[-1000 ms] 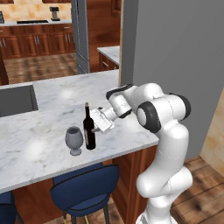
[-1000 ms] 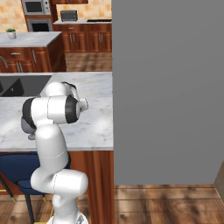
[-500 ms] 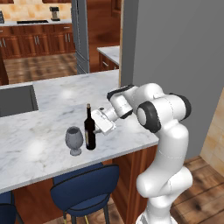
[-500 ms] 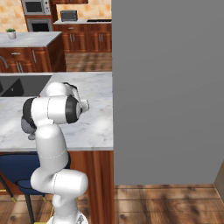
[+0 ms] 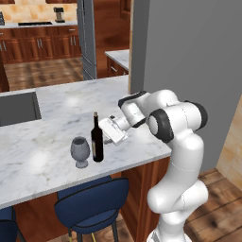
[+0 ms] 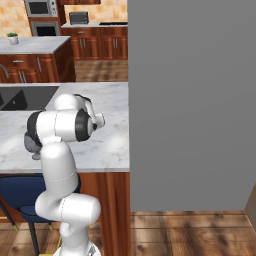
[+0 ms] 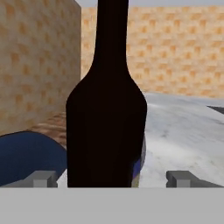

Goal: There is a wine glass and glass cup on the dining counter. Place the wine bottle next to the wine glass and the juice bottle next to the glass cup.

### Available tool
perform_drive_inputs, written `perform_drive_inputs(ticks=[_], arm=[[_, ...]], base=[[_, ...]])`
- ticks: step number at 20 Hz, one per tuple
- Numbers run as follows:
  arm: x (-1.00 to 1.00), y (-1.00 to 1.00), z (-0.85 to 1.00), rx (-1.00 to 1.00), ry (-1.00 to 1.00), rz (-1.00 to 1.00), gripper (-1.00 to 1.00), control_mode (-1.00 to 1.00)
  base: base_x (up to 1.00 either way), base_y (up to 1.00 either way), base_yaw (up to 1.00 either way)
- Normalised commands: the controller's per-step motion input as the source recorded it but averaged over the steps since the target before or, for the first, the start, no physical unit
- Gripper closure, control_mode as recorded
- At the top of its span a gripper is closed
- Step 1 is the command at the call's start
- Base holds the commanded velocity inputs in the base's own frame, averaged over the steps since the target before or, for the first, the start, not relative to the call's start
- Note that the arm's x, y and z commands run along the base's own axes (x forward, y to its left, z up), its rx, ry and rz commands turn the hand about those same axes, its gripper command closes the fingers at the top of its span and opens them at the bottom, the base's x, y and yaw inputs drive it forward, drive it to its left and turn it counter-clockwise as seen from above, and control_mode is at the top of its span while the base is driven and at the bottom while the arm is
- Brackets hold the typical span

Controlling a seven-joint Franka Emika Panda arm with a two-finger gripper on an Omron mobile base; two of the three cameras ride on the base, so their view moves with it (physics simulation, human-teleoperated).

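Now | wine bottle [image 5: 97, 142]: tall, near-black, upright beside wine glass [image 5: 80, 151] | gripper [image 5: 109, 134]: spread, not touching bottle

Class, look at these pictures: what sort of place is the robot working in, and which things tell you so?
Most likely a home kitchen: a marble dining counter with blue stools, wooden cabinets, and a microwave on the far wall.

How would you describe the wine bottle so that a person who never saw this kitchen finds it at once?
Look at the long marble dining counter with dark blue stools under its near edge. Near that edge a grey stemmed wine glass stands, and the wine bottle is upright just beside it. It is tall, slim and near black with a long narrow neck, about one and a half times the glass's height.
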Motion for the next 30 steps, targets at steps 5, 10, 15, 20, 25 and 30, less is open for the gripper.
perform_drive_inputs(ticks=[5,10,15,20,25,30], arm=[[0.03,-0.26,-0.02,0.00,0.00,0.00,-1.00,-1.00],[-0.05,-0.28,0.05,-0.02,-0.01,-0.03,-1.00,-1.00],[-0.26,-0.20,0.31,0.00,0.00,-0.15,-1.00,-1.00],[-0.36,-0.17,0.40,-0.02,0.04,-0.21,-1.00,-1.00],[-0.34,-0.10,0.47,-0.12,0.17,-0.17,-1.00,-1.00],[-0.29,-0.03,0.48,-0.18,0.23,-0.16,-1.00,-1.00]], base=[[0.00,0.00,0.00],[0.00,0.00,0.00],[0.00,0.00,0.00],[0.00,0.00,0.00],[0.00,0.00,0.00],[0.00,0.00,0.00]])
